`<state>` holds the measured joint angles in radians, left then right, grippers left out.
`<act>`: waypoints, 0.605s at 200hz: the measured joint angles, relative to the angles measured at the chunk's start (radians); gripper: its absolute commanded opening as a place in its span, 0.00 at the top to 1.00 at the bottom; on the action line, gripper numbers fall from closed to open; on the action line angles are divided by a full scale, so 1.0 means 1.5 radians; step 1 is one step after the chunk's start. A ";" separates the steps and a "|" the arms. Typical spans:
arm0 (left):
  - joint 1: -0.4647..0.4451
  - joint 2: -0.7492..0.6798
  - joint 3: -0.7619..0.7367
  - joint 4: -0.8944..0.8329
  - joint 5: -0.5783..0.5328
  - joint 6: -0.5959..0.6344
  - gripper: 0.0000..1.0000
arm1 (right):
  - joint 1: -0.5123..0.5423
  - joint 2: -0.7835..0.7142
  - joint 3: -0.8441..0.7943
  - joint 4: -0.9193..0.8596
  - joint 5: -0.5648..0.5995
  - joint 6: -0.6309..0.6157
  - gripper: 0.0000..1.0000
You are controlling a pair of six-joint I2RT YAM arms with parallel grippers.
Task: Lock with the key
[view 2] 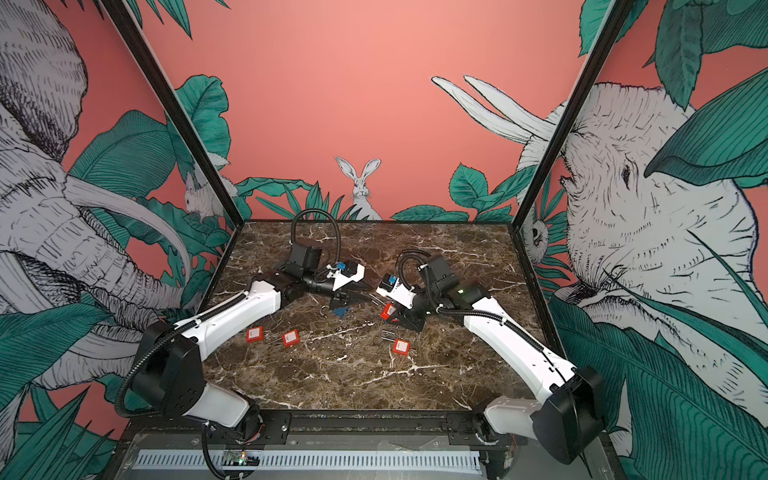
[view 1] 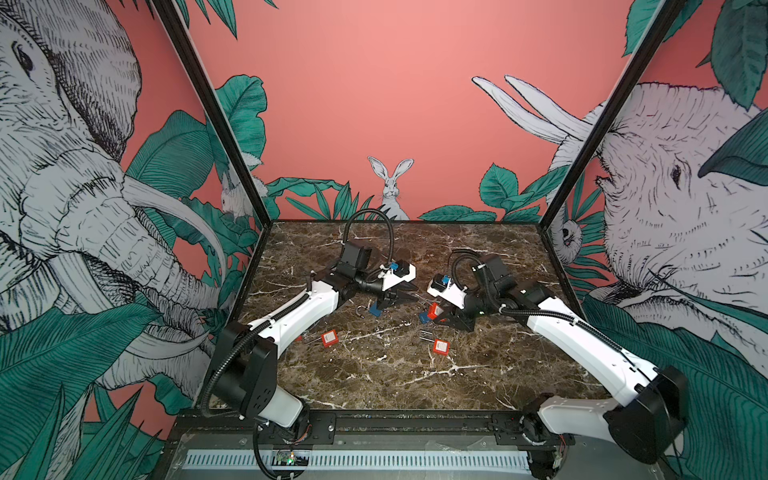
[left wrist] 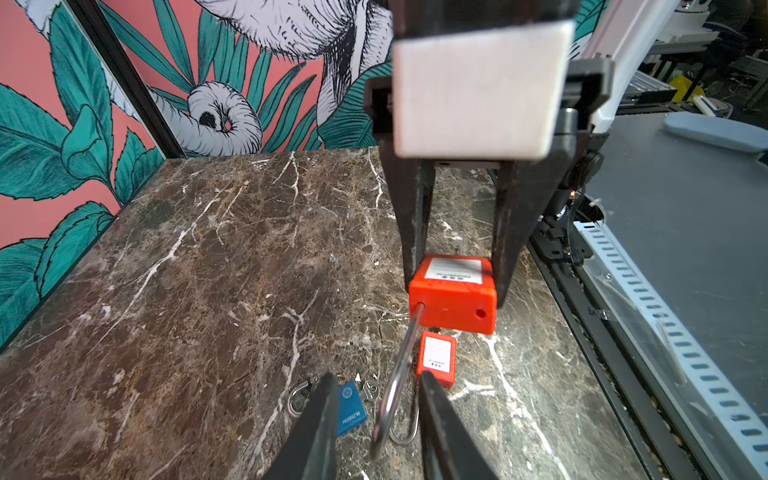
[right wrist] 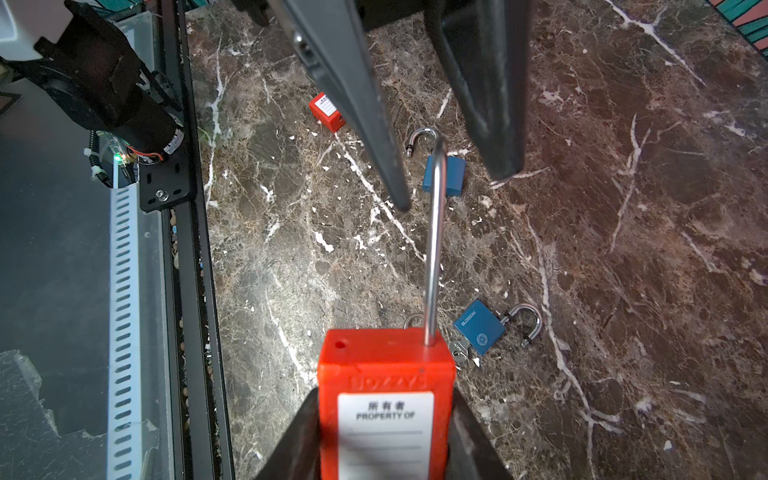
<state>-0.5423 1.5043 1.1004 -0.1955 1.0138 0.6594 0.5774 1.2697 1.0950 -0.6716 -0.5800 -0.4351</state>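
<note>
The brown marble tabletop (view 1: 374,382), glossy and white-veined, is scattered with locks. A blue padlock (right wrist: 478,328) lies flat below the gap between my two grippers, its short shackle open. The small silver key (right wrist: 459,351) lies just beside its corner. A second blue padlock (right wrist: 455,174) lies under my left gripper, partly hidden behind the long shackle. A spare red padlock (left wrist: 436,357) lies nearer the table's front edge, and two more red padlocks (view 2: 254,334) sit beside my left forearm.

The red padlock (right wrist: 384,365) is a blocky plastic body with a white "PROPERTY OF" label. It has a long, thin steel shackle (right wrist: 434,249) with one leg out of its hole. My right gripper (left wrist: 457,289) is clamped on the two sides of that body, with the shackle pointing toward my left gripper (left wrist: 376,376). The left one's jaws stand partly apart, one black finger on either side of the shackle's bend. I cannot tell whether either finger touches it.
</note>
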 measured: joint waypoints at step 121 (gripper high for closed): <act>-0.008 0.023 0.048 -0.110 0.045 0.048 1.00 | 0.006 0.000 0.013 -0.024 0.017 -0.045 0.30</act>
<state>-0.5545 1.5391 1.1721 -0.3603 1.0813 0.7307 0.5865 1.2694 1.1152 -0.7074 -0.5545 -0.5030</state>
